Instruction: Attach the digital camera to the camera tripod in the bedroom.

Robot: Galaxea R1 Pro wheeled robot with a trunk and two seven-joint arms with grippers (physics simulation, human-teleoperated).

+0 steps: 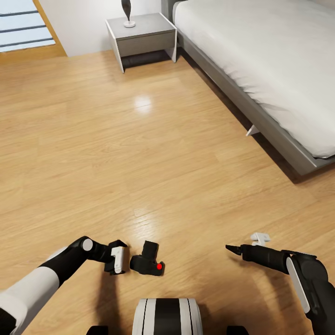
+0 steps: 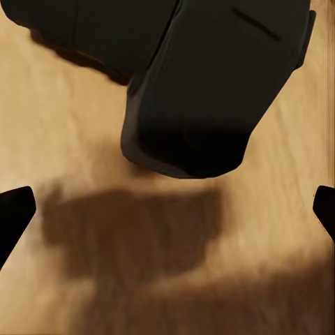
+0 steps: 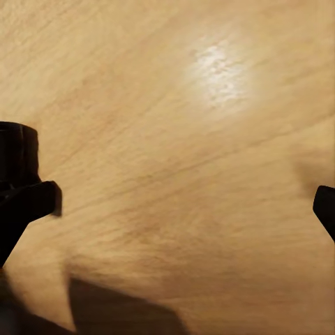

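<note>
The digital camera (image 1: 147, 261), a small black body with a red dot, lies on the light wood floor just ahead of my base. My left gripper (image 1: 120, 257) hangs low beside it on its left, a small gap away, open and empty. In the left wrist view the digital camera (image 2: 209, 84) looms large beyond the open left gripper (image 2: 167, 209), whose dark fingertips (image 2: 14, 216) sit at the frame edges over bare floor. My right gripper (image 1: 244, 244) hovers over the floor well to the camera's right, open; the right gripper (image 3: 174, 206) holds nothing. The camera tripod is out of view.
A grey-framed bed (image 1: 260, 116) with a white mattress runs along the right side. A grey nightstand (image 1: 142, 35) with a dark ornament stands at the back beside it. The oak door (image 1: 25, 28) is at the far left. Open plank floor (image 1: 139, 153) lies ahead.
</note>
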